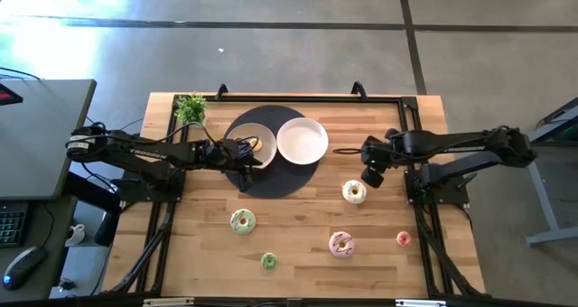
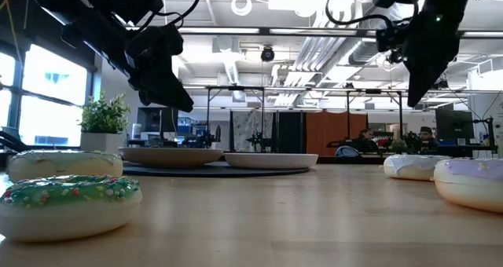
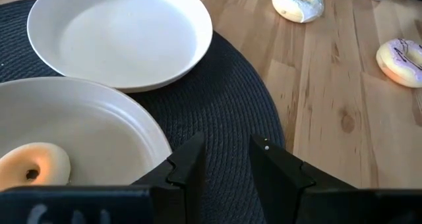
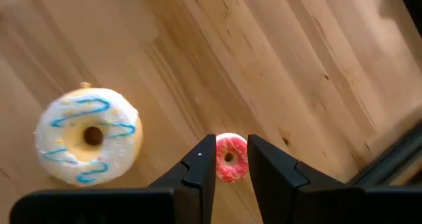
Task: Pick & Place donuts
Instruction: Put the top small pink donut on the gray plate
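Note:
My left gripper (image 3: pixel 227 163) hovers open by a narrow gap over the near rim of the left white plate (image 3: pixel 125 128), empty. A small yellow donut (image 3: pixel 33 168) lies flat in that plate (image 1: pixel 242 137). My right gripper (image 4: pixel 231 159) hangs above the wood, slightly open and empty, beside the white blue-striped donut (image 4: pixel 89 135), with the tiny red donut (image 4: pixel 229 158) far below between its fingers. On the table also lie the green-iced donut (image 1: pixel 242 220), a tiny green donut (image 1: pixel 268 261) and the pink-iced donut (image 1: pixel 341 244).
Both plates, the second one (image 1: pixel 302 140) bare, sit on a dark round mat (image 1: pixel 271 176) at the table's far middle. A small potted plant (image 1: pixel 190 106) stands at the far left corner. A black frame (image 1: pixel 411 117) runs round the table's edges. Bare wood lies between the scattered donuts.

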{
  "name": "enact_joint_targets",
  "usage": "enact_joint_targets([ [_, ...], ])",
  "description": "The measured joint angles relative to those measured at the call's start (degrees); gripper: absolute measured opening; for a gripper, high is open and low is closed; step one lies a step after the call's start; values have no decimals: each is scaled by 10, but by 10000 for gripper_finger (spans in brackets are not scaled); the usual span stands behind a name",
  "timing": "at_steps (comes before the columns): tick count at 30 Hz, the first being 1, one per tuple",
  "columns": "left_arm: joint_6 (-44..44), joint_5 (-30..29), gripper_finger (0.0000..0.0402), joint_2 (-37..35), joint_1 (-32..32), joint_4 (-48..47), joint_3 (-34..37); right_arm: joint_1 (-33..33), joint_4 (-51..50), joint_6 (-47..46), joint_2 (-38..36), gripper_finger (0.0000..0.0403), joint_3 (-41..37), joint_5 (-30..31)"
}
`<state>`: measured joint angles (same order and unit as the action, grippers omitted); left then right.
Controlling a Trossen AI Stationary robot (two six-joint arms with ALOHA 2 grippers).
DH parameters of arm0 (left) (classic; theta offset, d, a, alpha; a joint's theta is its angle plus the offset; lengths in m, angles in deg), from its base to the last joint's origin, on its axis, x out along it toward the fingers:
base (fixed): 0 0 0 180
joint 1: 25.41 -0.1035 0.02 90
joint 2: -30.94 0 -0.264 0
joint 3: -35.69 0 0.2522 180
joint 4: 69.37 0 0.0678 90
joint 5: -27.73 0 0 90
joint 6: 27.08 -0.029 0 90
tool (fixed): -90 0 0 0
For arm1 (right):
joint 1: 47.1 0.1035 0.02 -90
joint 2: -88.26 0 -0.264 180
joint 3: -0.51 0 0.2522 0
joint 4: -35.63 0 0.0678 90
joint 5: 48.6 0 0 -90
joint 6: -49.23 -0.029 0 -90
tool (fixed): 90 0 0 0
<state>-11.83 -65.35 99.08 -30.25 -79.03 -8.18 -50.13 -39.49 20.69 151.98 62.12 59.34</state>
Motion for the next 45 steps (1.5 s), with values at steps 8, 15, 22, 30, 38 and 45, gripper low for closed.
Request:
enact_joint_targets([
  [8,0,1,117,0,0,0,0,-2,0,1,9,83,0,-5],
  [15,0,2,117,0,0,-1,0,-25,-12,-28,13,83,1,-70],
  [22,0,2,117,0,0,-2,0,-41,-32,-73,58,95,1,-58],
  [30,0,1,117,0,0,-2,0,-68,-47,-139,153,144,1,-80],
  [38,0,1,117,0,0,-13,0,-75,-34,-180,229,160,1,-89],
  [45,0,1,117,0,0,-13,0,-75,0,-177,275,151,1,-89],
])
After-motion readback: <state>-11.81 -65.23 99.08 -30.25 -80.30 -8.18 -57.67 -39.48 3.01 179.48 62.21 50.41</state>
